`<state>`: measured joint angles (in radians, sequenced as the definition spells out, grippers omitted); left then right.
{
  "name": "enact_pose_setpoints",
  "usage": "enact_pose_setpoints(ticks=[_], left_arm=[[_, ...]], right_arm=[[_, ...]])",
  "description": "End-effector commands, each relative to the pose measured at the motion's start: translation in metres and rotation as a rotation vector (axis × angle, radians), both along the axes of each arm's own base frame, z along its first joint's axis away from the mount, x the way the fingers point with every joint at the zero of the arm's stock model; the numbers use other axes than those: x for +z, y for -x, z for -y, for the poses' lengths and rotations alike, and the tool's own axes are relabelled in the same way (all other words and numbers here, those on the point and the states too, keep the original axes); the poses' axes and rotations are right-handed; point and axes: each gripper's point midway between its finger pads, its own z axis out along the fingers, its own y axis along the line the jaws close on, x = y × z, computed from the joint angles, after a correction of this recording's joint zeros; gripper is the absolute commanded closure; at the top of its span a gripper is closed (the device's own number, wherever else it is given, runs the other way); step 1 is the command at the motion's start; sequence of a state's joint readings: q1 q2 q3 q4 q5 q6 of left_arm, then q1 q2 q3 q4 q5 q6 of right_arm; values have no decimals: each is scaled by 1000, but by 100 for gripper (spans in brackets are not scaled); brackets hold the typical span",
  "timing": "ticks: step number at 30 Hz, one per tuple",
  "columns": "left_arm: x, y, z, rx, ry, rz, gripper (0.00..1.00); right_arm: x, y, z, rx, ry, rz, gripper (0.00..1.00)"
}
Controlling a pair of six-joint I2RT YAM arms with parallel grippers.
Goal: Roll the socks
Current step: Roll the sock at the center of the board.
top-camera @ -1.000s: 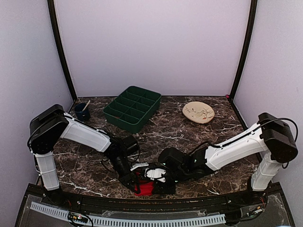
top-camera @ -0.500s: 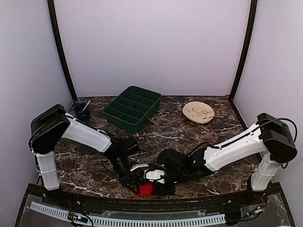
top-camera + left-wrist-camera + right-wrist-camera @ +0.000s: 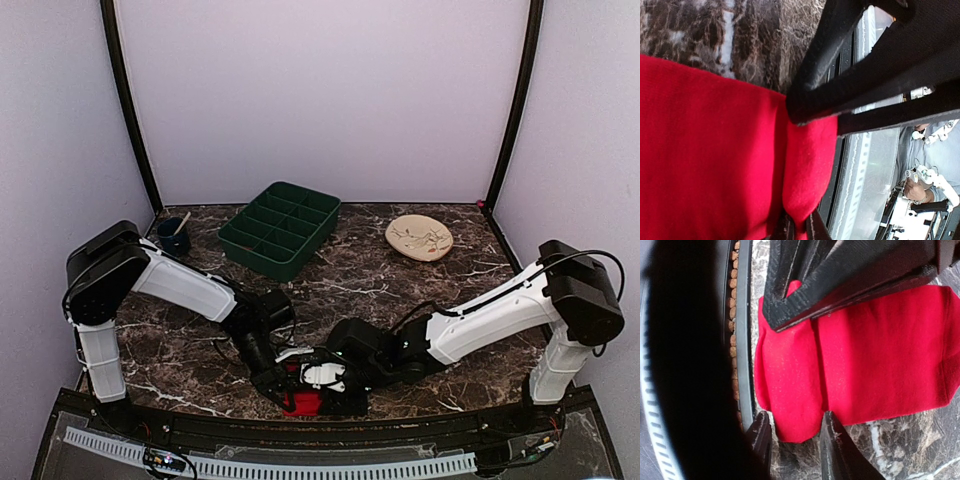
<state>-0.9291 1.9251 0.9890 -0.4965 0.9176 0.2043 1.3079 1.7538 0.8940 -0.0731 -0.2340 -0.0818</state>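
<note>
At the near edge of the table (image 3: 400, 290), I have the left gripper (image 3: 799, 225) clenched on a fold of the red socks (image 3: 303, 400), which lie bundled between both arms. The right gripper (image 3: 796, 416) straddles the folded end, jaws partly apart; whether it bites I cannot tell. Rolling looks begun; next, I judge, the fold must turn over without slipping. Farther back: green tray (image 3: 280, 228), plate (image 3: 419, 238). No readable writing.

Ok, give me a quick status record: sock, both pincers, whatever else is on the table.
sock: red, flat at near edge of table, one end folded over
left pincer: shut on the folded end
right pincer: jaws astride the same fold, grip unclear
elsewhere: tray, plate, cup at the back
</note>
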Motion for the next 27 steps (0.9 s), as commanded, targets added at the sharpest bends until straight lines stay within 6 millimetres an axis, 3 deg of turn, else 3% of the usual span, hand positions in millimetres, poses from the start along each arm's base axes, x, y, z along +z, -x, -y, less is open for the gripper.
enact_pose_setpoints(ticks=[1,16,27], left_arm=[[-10,1,-8,-11,-52,7,97],[-12,1,-9,-2,-67,3,93],[-17,-16,-23,82,-138,75,83]], right_arm=[[9,2,-15,31,-36,24,70],[-1,5,-10,32,-15,13,98],[-18,4,-4,12,30,-10,100]])
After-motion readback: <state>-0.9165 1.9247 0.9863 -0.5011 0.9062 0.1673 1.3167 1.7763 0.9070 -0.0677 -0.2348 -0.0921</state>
